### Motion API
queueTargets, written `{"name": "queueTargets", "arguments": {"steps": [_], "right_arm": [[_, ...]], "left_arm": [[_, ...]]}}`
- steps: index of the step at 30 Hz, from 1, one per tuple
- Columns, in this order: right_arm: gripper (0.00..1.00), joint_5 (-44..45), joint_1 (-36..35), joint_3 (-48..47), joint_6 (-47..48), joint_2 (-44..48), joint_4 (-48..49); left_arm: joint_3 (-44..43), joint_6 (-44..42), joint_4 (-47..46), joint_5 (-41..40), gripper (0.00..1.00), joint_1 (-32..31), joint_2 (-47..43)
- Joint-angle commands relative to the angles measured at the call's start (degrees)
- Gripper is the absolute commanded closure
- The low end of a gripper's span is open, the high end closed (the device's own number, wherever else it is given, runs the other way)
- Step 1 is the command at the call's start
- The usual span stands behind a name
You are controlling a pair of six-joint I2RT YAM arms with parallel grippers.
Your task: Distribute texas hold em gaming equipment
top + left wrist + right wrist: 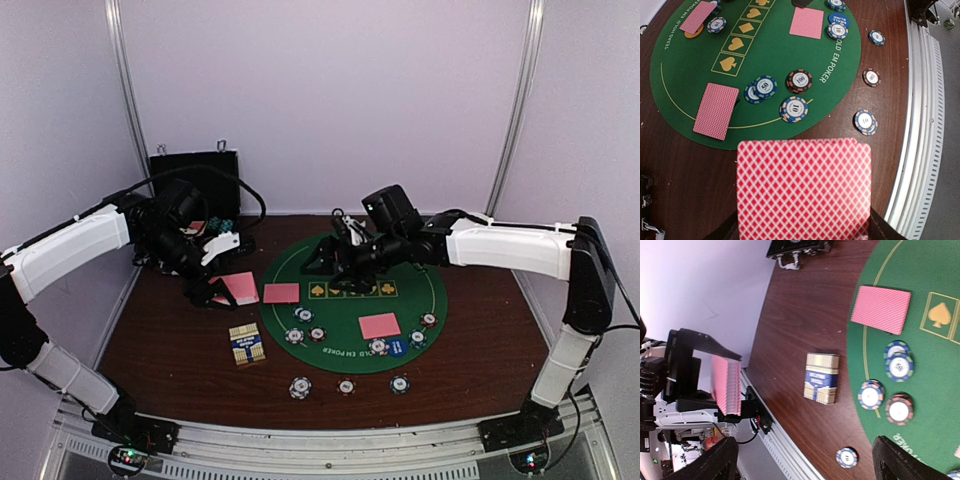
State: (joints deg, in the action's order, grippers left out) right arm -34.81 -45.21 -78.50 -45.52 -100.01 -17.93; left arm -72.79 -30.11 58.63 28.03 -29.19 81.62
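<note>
I log the pink-backed playing cards (804, 190) in the left gripper (726, 385) as smooth printed paper, the green mat (775, 55) beyond it matt cloth, the table (670, 165) under it semi-gloss dark wood.

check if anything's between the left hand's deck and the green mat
Yes: a blue-and-gold box on the table lies between the deck in the left hand and the green mat; chips sit just inside its edge.

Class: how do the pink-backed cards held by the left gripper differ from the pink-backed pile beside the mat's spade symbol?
The held cards are clamped in the left gripper above the wooden table; the spade-side pile lies flat and free at the green mat edge. The held cards form a thick stack; the spade-side pile looks far thinner. Both show the same pink lattice backs.
</note>
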Motion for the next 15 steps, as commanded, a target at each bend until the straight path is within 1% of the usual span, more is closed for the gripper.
{"name": "queueTargets", "arguments": {"steps": [1,3,6,15], "right_arm": [[0.03,-4.9,-3.7,-2.4,-10.4,-4.0,13.7],[0.04,-5.7,-5.0,-3.5,-12.5,-6.6,17.2],[0.04,-6.5,-6.6,-6.0,-14.0,-9.2,19.6],[0.04,-7.9,-9.4,-11.1,-17.2,-14.8,24.2]], "left_arm": [[-1.5,-0.6,-0.2,1.3,1.00,0.4,-1.1],[-1.6,-0.6,-0.3,1.4,1.00,0.4,-1.2],[-1.6,-0.6,-0.3,1.4,1.00,0.4,-1.2],[-1.6,-0.6,-0.3,1.5,1.00,0.4,-1.0]]}}
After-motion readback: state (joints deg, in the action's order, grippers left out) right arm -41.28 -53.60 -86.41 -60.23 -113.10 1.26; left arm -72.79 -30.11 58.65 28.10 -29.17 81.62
